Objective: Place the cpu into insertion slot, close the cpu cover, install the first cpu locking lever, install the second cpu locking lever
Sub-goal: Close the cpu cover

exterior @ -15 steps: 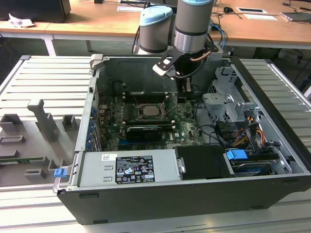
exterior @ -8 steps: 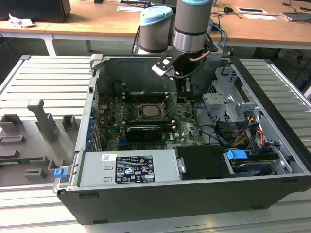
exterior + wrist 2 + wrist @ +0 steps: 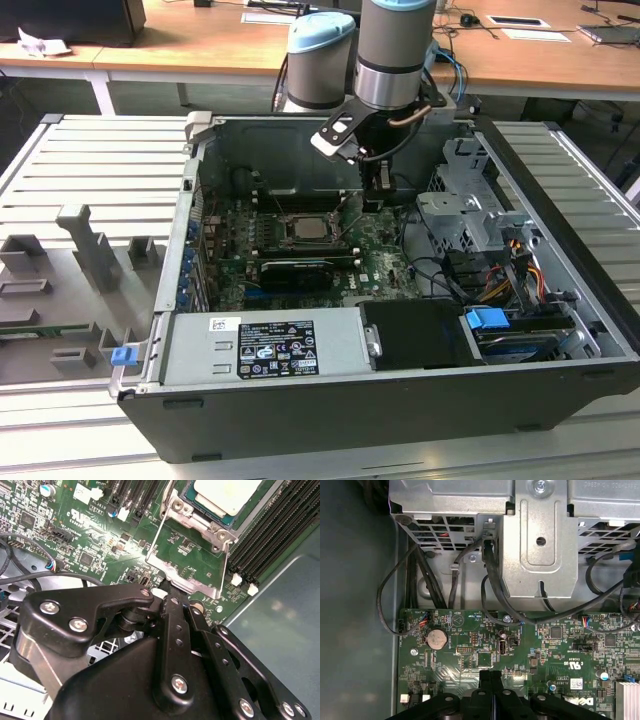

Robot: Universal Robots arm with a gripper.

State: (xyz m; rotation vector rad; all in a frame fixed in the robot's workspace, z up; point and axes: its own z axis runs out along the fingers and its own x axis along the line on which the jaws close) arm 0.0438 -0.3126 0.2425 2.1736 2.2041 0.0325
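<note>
The grey slatted metal counter (image 3: 90, 160) carries the open black computer case (image 3: 330, 410), with the green motherboard (image 3: 100, 540) lying flat inside. The arm's black claw (image 3: 171, 591) hangs low over the board. Its fingers are pressed together with no gap showing in both wrist views, and nothing is visibly pinched.

The thin silver framed cpu cover (image 3: 190, 582) is swung open, with green board showing through its window. The claw tips sit at its free edge; contact cannot be confirmed.

The small square silvery-beige cpu (image 3: 227, 492) is seated in the metal-rimmed insertion slot (image 3: 181, 506).

Handling, as judged:
- Cover: light, stiff sheet metal that pivots on its hinge. Push or take it at the free edge.
- Cpu: fragile. Avoid loading its face
</note>
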